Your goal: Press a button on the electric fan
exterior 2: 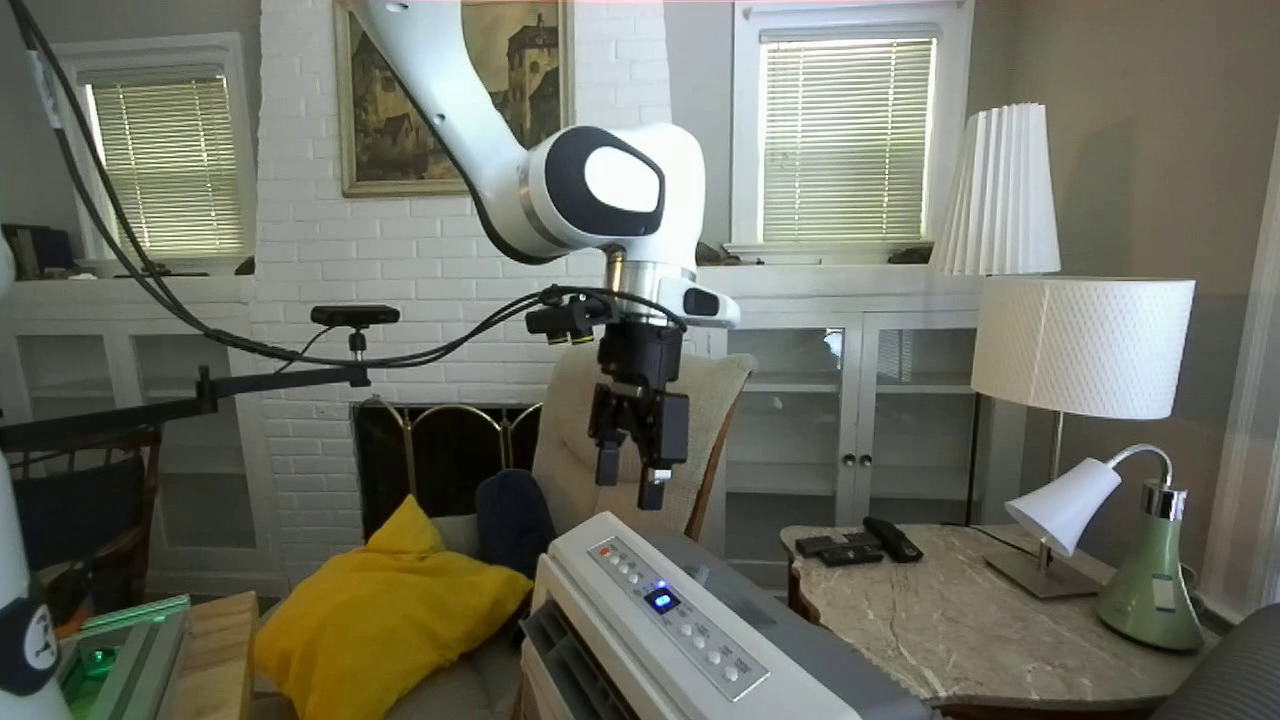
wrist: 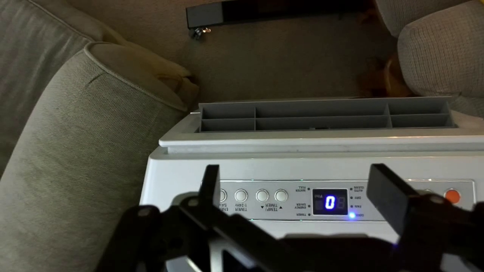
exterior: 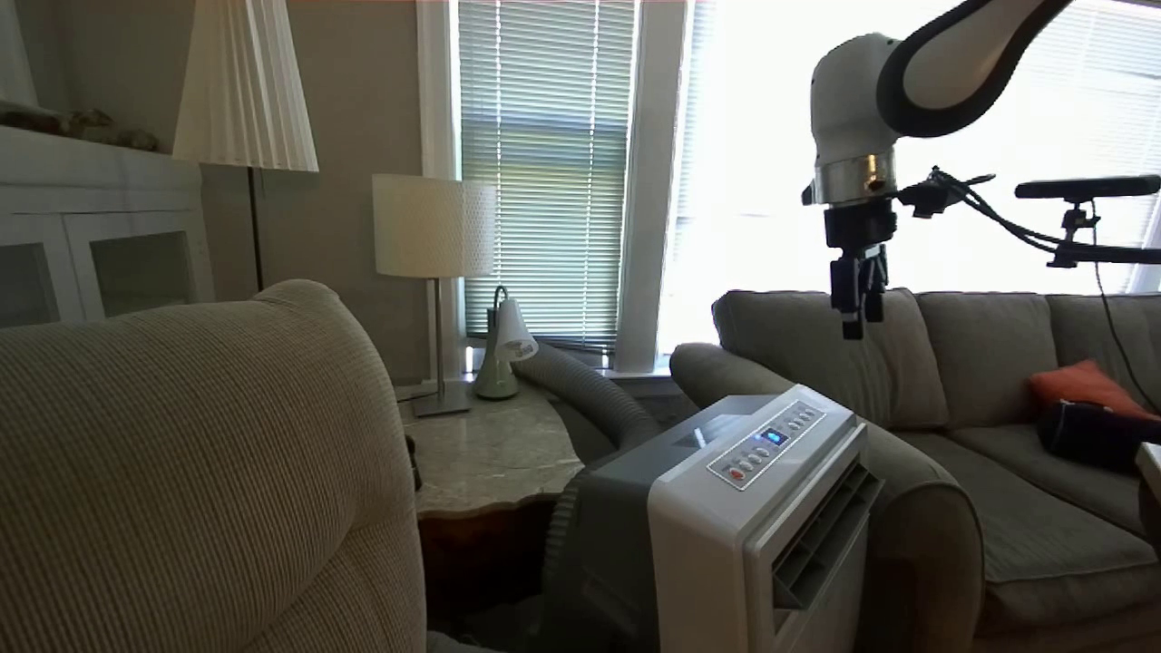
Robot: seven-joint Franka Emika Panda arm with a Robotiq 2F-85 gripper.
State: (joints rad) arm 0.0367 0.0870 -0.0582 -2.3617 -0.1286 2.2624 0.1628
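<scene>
In both exterior views the bottom edge crops the electric fan [exterior: 703, 544], the lettering on its control panel [exterior 2: 677, 622] too small to read, while in the wrist view blurred jaws hide 1 panel end.

electric fan [exterior: 703, 544]: white, grey | hand [exterior 2: 630, 480]: black | button [wrist: 452, 195]: orange | pillow [exterior 2: 390, 625]: yellow

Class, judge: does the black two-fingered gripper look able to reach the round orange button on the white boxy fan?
Probably yes: the gripper hangs above the fan, and nothing visible covers the button.
</scene>
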